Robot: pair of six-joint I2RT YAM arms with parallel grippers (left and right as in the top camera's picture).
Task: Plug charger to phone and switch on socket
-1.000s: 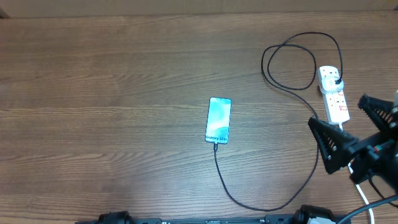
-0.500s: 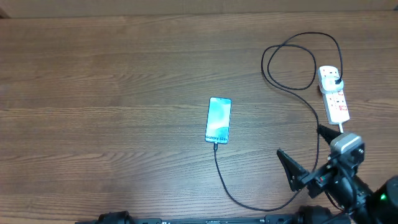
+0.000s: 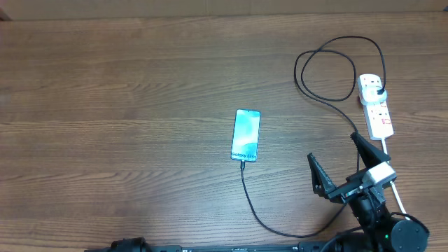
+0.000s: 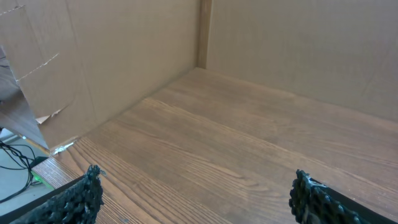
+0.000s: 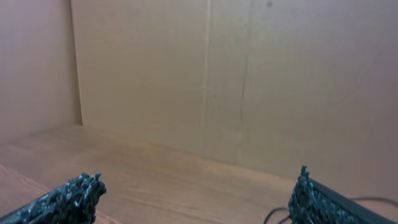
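The phone (image 3: 246,134) lies flat mid-table, its blue-teal screen up. The charger cable (image 3: 260,215) runs from the phone's near edge, curves along the front, then loops up to a black plug (image 3: 379,89) seated in the socket strip (image 3: 375,105) at the right. My right gripper (image 3: 337,165) is open and empty, hovering near the front right, just in front of the strip's near end. In the right wrist view its jaws (image 5: 193,202) are wide apart over bare wood. My left gripper (image 4: 196,199) is open and empty; it shows only in the left wrist view.
Cardboard walls (image 4: 298,43) close in the table's far side and left side. The strip's thick white cord (image 3: 397,196) runs down past my right arm. A dark bit of cable (image 5: 273,214) shows at the bottom of the right wrist view.
My right arm has drawn back from beside the socket strip toward the front edge and swung left, jaws still open. The phone, cable and strip have not moved.
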